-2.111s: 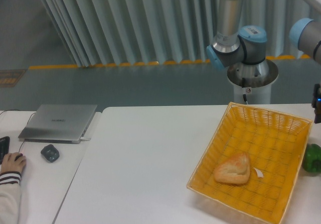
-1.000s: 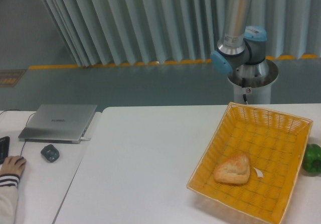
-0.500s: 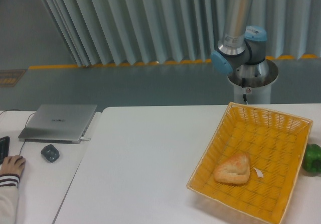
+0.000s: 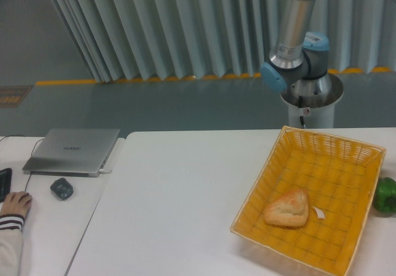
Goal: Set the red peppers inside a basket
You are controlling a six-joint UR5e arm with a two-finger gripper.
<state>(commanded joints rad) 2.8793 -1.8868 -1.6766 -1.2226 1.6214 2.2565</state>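
Basket (image 4: 328,141): bright yellow-orange, woven lattice pattern.
Bread roll (image 4: 288,208): golden brown with paler patches.
Bell pepper (image 4: 386,195): glossy green.
Counter (image 4: 179,208): plain white.
Laptop (image 4: 73,150): silver-grey lid.
Mouse (image 4: 61,188): dark grey.
Sleeve (image 4: 11,223): cream with a dark-striped cuff.
Robot arm (image 4: 296,28): silver tubes, light-blue joint caps.
Wall panels (image 4: 154,28): pale grey-blue, vertical ribbing.
Floor line (image 4: 124,80): yellow stripe on grey-green floor.

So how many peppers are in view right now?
1: a green pepper at the frame's right edge, on the table just outside the basket. No red pepper shows; others may lie out of frame.
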